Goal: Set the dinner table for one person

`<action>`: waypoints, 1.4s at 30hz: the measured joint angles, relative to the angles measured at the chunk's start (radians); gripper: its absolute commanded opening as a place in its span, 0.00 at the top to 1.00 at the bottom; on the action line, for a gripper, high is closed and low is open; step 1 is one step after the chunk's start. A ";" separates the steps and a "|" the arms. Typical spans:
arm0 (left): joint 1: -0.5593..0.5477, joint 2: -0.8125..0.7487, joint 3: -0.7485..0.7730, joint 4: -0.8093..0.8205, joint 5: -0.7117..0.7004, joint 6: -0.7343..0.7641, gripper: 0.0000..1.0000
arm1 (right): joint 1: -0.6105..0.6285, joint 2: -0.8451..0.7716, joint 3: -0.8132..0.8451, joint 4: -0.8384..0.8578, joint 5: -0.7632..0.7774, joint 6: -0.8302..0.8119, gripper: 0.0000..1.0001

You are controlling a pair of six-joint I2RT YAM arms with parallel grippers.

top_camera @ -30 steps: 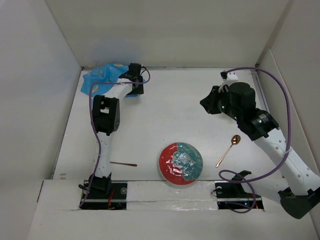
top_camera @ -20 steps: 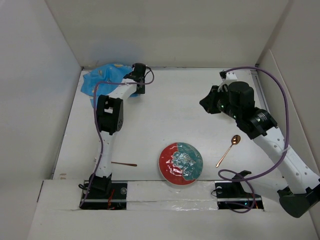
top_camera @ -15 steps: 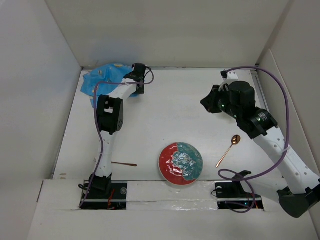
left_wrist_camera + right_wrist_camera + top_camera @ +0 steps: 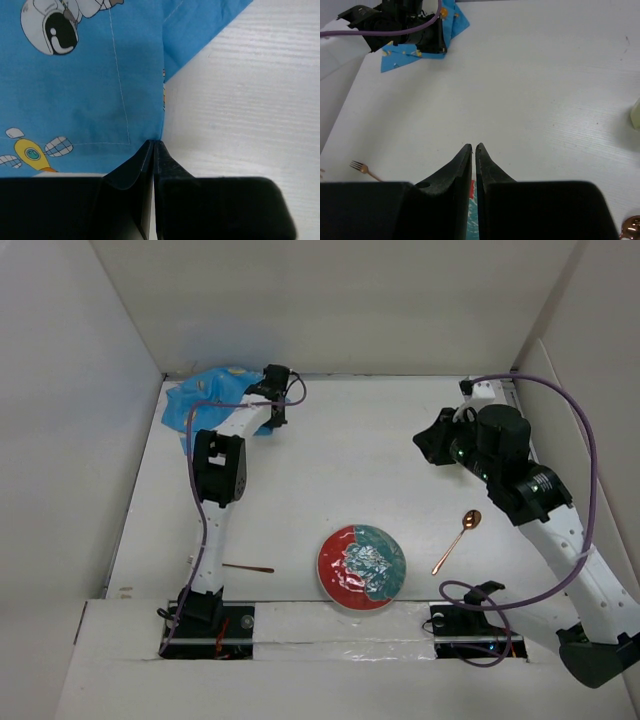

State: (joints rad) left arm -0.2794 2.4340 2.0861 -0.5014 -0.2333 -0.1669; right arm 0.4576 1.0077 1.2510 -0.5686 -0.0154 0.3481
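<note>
Left wrist view gives me the left pincer (image 4: 153, 145) with its tips together right at the hem of the blue mat (image 4: 75, 90); I can't tell if cloth is caught between them. The white worktop (image 4: 250, 100) lies beneath it and to its right. From above, a fork (image 4: 248, 567) sits well in front of that pincer, with a plate (image 4: 362, 566) off to its right. A spoon (image 4: 457, 539) lies in front of the right pincer (image 4: 472, 147), whose tips are all but touching above the worktop, holding nothing.
</note>
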 measured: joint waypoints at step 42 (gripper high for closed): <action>0.050 -0.866 -0.876 0.072 0.340 -0.180 0.72 | 0.106 0.312 -0.118 0.190 -0.112 0.090 1.00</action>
State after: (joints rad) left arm -0.2291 1.5677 1.2102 -0.4294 0.1062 -0.3466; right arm 0.5640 1.3201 1.1332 -0.3790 -0.1276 0.4377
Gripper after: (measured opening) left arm 0.191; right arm 0.010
